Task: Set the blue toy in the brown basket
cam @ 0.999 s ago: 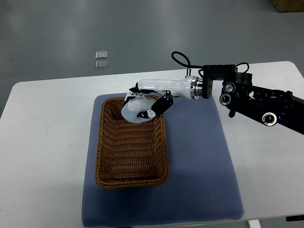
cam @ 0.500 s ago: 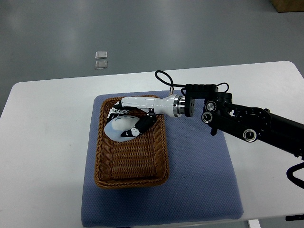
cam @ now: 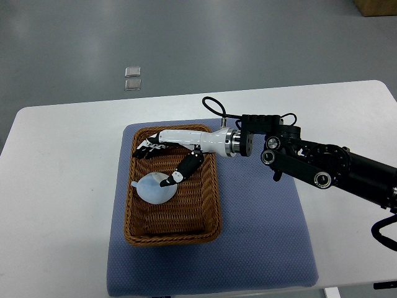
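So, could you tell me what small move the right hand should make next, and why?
Probably lift the right hand straight up and draw it back out of the brown basket. The pale blue toy already lies on the basket's floor, and the fingers look spread above it, with only the thumb tip near its edge, so nothing seems left to hold.

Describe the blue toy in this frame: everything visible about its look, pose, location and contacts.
The blue toy is a pale blue, smooth, rounded piece with a small nub sticking out at its upper left; its finer shape is unclear. It lies on the woven floor of the brown basket, around the middle of its length, nearer the left wall. The right hand is over it with fingers spread; one dark fingertip overlaps the toy's right edge, though actual contact cannot be confirmed.
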